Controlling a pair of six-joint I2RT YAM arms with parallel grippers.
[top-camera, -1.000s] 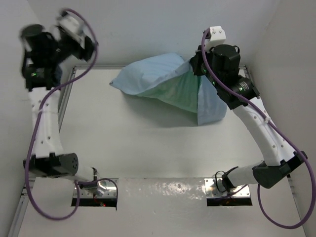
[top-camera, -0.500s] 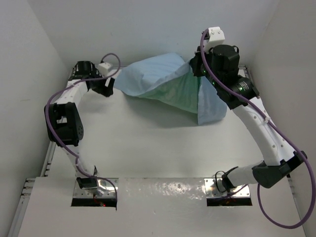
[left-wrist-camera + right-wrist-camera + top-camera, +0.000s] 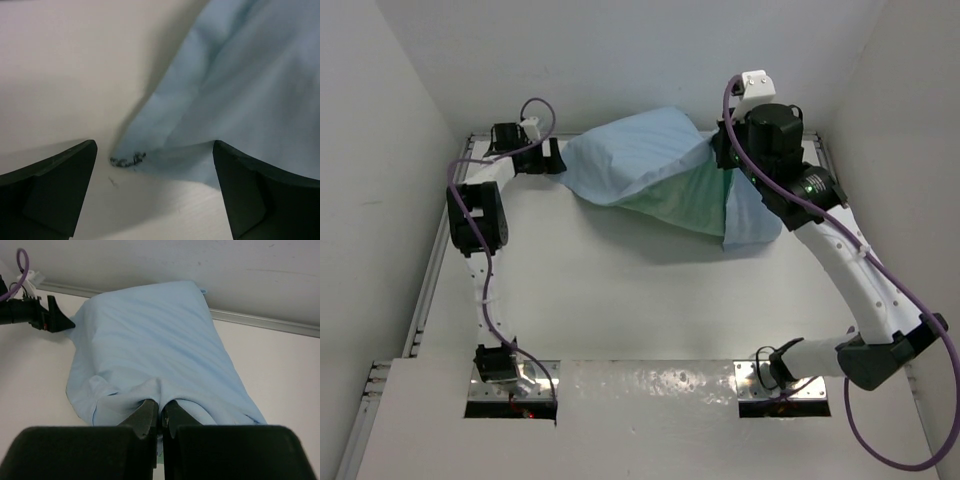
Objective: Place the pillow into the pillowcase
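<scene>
A white table [image 3: 620, 300] walled in white carries the pillowcase [image 3: 630, 160] at its far edge, blue face up and swollen, so the pillow, itself unseen, is probably already inside. The right gripper [image 3: 161, 422] is clenched on a fold of blue cloth at the case's right end, while the left gripper [image 3: 155, 165] stands spread wide around the left corner, not pinching it. This looks like final seating: next, the left jaws should close on that corner so both arms can pull the cloth taut.
</scene>
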